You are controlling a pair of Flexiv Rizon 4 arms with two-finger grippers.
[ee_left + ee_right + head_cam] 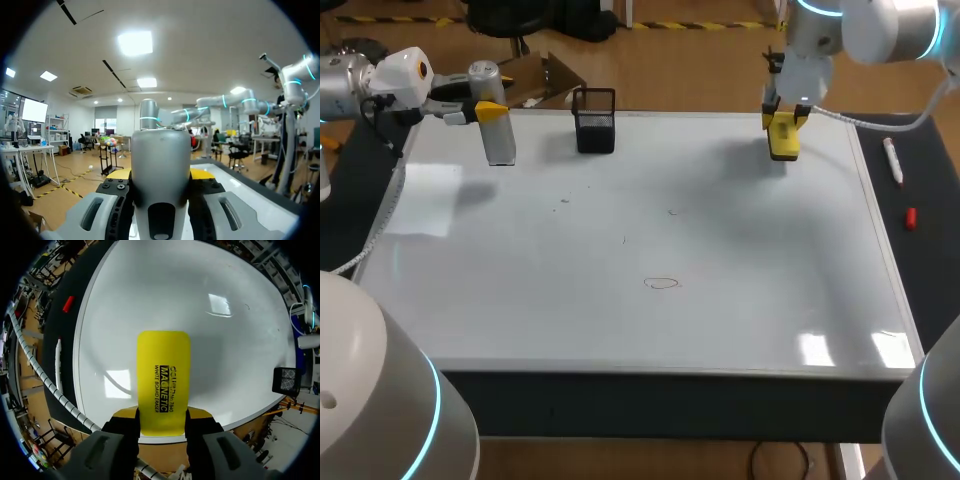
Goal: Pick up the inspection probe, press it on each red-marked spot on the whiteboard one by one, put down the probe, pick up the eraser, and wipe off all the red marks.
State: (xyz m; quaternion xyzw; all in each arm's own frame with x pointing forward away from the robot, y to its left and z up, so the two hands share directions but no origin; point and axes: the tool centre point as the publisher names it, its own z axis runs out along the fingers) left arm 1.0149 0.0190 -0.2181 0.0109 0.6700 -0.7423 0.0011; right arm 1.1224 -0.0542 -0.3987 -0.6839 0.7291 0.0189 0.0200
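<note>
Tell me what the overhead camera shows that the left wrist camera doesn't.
Only overhead: the eraser in the right gripper, a black cup, and a red oval drawn on the whiteboard. Only left wrist: the dark slot low on the probe. Both: the probe held in the left gripper, and the whiteboard.

The desk (pixel 740 320) has a flat white top with a dark strip (pixel 932 180) down its right side and a dark front edge. Pale patches (pixel 815 348) near that front edge are probably reflected ceiling lamps. Behind the desk lies a wood-coloured floor (pixel 690 70) marked with yellow-and-black tape (pixel 700 24). Overhead, square light panels (pixel 135 43) glow in a white ceiling.
</note>
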